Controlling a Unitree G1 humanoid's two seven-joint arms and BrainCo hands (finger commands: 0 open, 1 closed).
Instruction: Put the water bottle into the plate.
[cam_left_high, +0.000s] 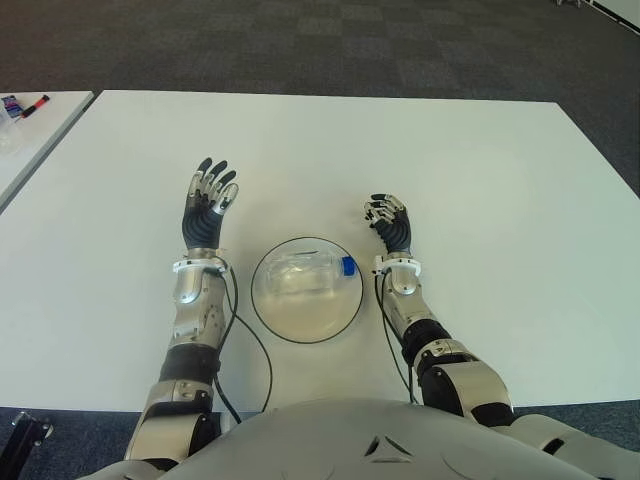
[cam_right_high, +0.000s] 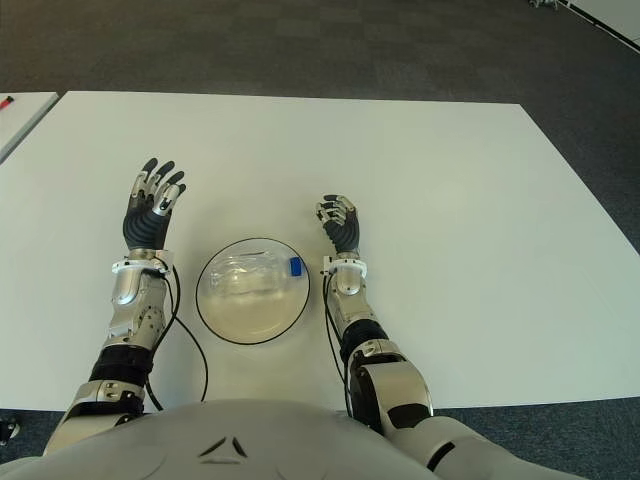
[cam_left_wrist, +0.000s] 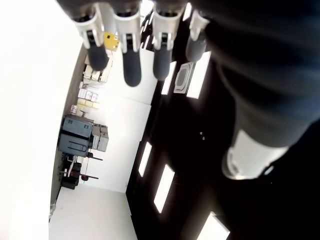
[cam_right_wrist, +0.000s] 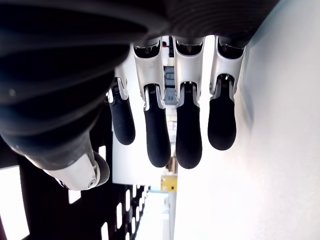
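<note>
Right robot hand (cam_left_high: 388, 222) empty, fingers loosely curled, just right of plate (cam_left_high: 270, 307). Left robot hand (cam_left_high: 207, 205) empty, fingers extended, left of plate and farther out. Bottle (cam_left_high: 310, 275) lies on its side inside plate, between both hands. White desk (cam_left_high: 500, 180) bare all round, edges well away.
</note>
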